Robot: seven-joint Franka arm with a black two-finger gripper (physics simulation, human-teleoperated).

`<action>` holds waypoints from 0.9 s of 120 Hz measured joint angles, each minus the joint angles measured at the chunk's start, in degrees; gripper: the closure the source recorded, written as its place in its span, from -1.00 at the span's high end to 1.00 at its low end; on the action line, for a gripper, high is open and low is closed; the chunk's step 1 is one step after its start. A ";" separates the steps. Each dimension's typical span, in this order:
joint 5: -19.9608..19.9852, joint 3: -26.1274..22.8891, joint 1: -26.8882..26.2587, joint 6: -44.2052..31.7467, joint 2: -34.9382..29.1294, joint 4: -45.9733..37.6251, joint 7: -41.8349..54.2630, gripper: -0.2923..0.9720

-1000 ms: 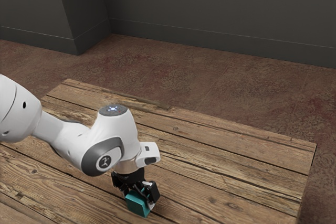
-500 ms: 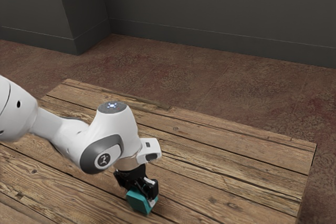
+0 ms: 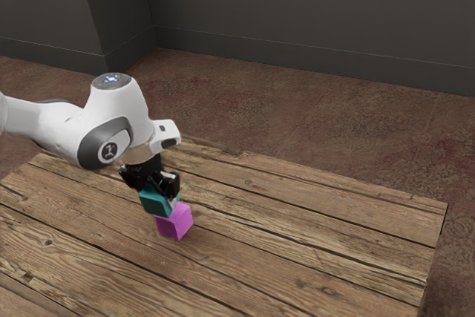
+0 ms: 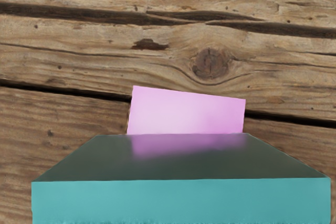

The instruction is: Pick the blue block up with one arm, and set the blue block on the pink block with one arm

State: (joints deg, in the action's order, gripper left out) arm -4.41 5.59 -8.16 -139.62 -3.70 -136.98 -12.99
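A teal-blue block (image 3: 154,200) hangs between my black fingers, with my gripper (image 3: 155,197) shut on it. It sits just above the pink block (image 3: 175,221), overlapping that block's upper left corner in the exterior view; I cannot tell whether the two touch. The pink block rests on the wooden table (image 3: 312,220). In the wrist view the blue block (image 4: 181,182) is large and close under my hand, and the pink block (image 4: 186,111) shows beyond it, partly covered.
The table is made of rough planks with dark gaps and a knot (image 4: 210,64) near the pink block. Its far edge (image 3: 312,168) and right edge (image 3: 438,243) drop to a reddish patterned floor. Dark walls stand at the back.
My arm has swung from the table's near edge toward the exterior view's left and farther back, carrying the blue block up and over to the pink block.
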 joint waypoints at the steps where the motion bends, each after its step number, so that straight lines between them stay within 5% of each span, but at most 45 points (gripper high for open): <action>1: -0.06 0.00 0.16 0.07 0.07 0.09 0.06 -0.06; 108: -0.08 -0.04 -1.16 1.48 5.13 5.08 4.75 -0.07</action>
State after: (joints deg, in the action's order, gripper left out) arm -4.48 5.55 -9.31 -138.14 1.43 -131.90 -8.24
